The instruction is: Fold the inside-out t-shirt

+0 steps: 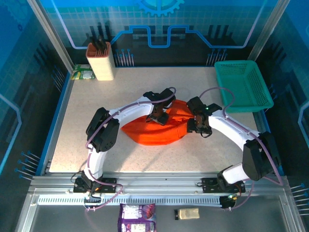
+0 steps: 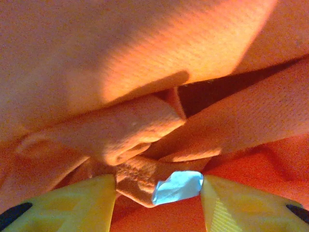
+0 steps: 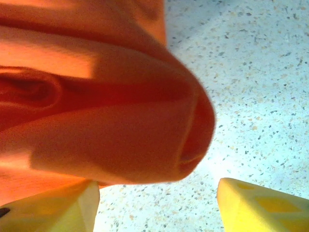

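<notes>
The inside-out t-shirt [image 1: 157, 133] is seen near the middle of the table [image 1: 96, 101], gathered into a rounded, roughly half-moon heap between the two arms. Its colour is a plain bright orange-red, and no print is visible. The cloth is thin and soft, and a fine knit weave is made out in the left wrist view where the light falls on it. The heap is crossed by several long folds, and its near edge is curved and smooth. In the left wrist view, layers are seen rolled over one another, with a dark gap between two of them. A small pale blue label [image 2: 177, 187] is exposed on a bunched fold.

The left gripper [image 1: 159, 117] is lowered onto the top of the shirt. Its yellow fingers [image 2: 77, 205] are held partly apart, and the bunched fold and the label lie loose in the gap between them.

The right gripper [image 1: 193, 126] is placed at the shirt's right end. Its jaws are spread wide, and bare speckled table is seen between them. A rounded, doubled-over lobe of cloth hangs just above one finger [image 3: 58, 208], while the other finger is well clear of the fabric.

A teal-green mesh basket [image 1: 239, 63] is set at the far right corner of the table, well apart from the shirt.
</notes>
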